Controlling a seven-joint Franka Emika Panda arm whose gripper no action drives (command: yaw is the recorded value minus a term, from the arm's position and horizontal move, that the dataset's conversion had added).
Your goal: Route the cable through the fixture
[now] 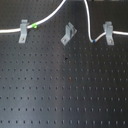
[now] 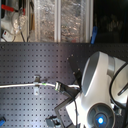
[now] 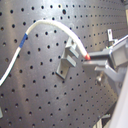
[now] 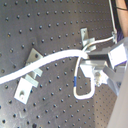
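Cable (image 1: 50,18), fixture (image 1: 68,34) apart (unthreaded)

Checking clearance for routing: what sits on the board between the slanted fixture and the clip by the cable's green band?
Only bare pegboard separates the fixture from that clip in the first exterior view.

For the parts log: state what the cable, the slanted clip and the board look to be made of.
Cable: white, smooth, bending freely, likely plastic-sheathed cord.
Slanted clip: silvery-grey with flat folded faces, apparently bent sheet metal.
Board: matte black with a regular grid of holes, probably painted or anodised metal; the pictures cannot settle which.
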